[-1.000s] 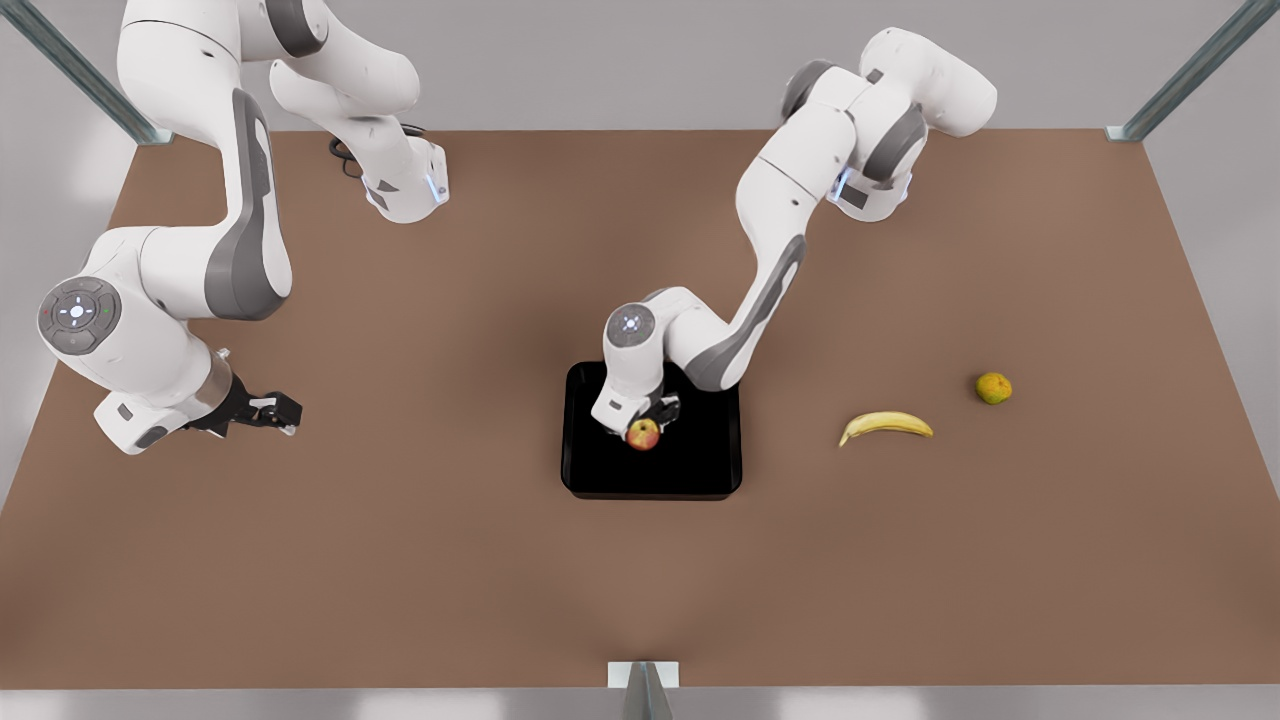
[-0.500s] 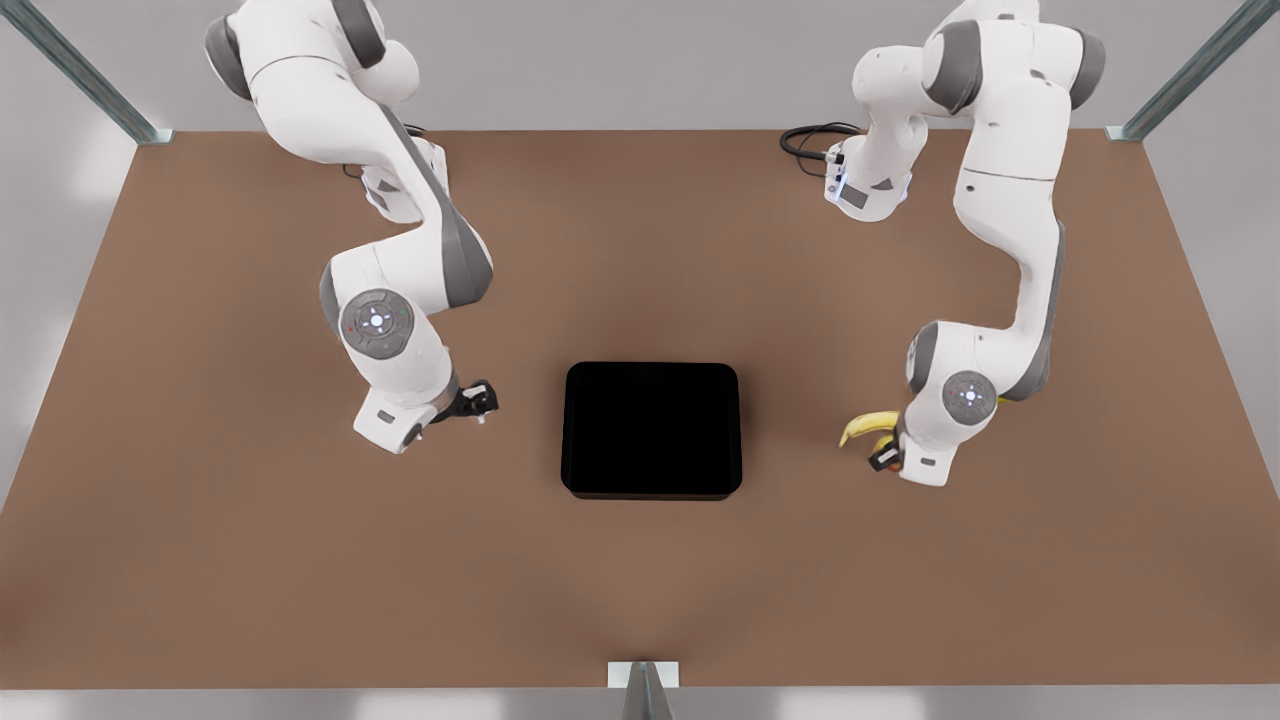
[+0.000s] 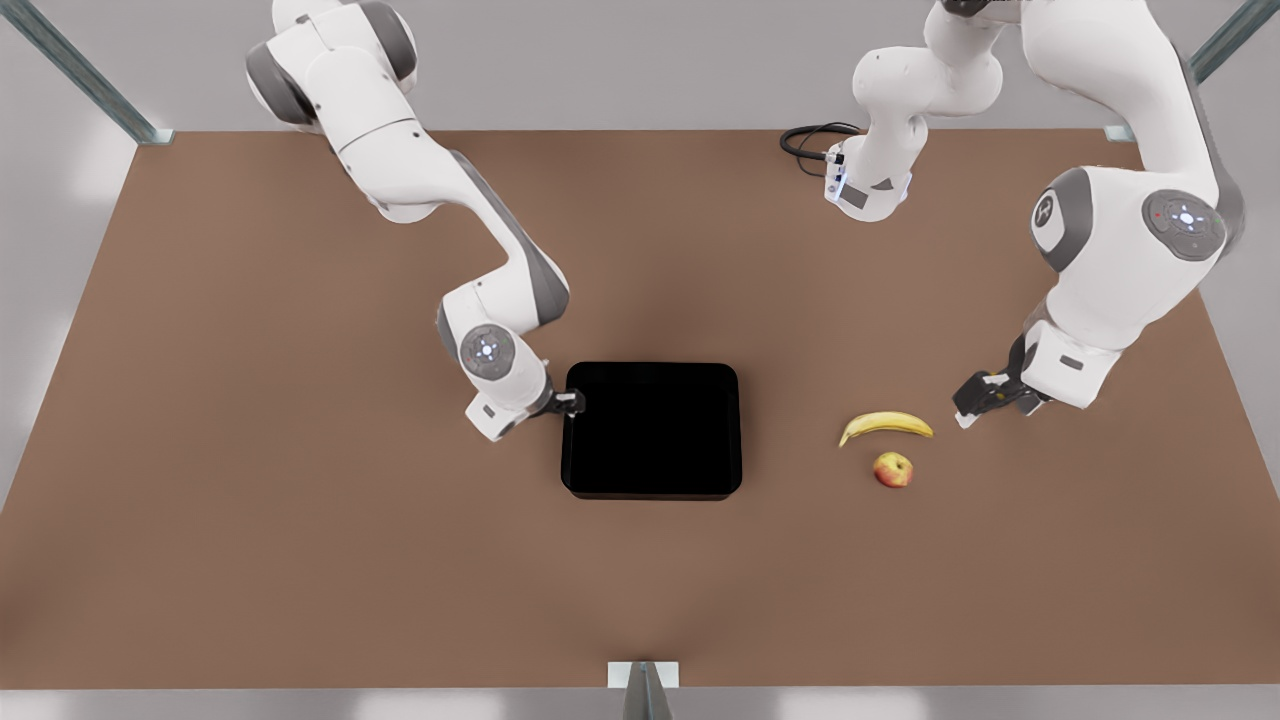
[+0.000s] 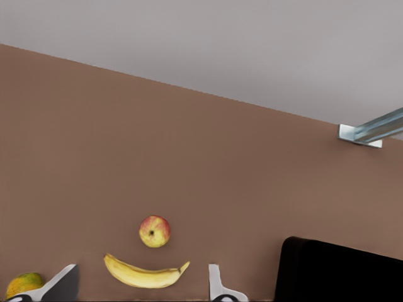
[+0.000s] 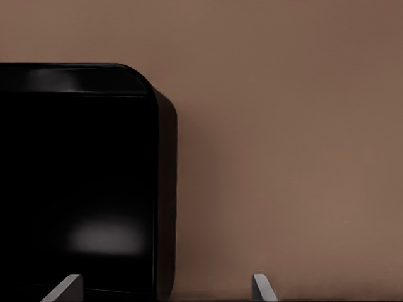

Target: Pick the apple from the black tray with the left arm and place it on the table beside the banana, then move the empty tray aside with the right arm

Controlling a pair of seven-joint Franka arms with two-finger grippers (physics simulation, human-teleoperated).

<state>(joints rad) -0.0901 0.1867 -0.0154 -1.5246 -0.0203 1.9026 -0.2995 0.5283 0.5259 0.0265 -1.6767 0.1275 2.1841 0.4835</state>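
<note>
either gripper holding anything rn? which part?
Nothing held. The left gripper is open, apart from the banana and apple. The right gripper is open astride the black tray rim, not shut.

The small orange-green fruit (image 4: 24, 284) sits half past the left wrist view's edge. The black tray (image 4: 343, 272) is cropped there too, one corner showing. Only the fingertips (image 4: 62, 283) of the left gripper (image 4: 138, 286) peek in. From the right wrist, the tray (image 5: 82, 182) runs off-frame, and I can't tell whether the right gripper (image 5: 165, 288) touches its rim.
</note>
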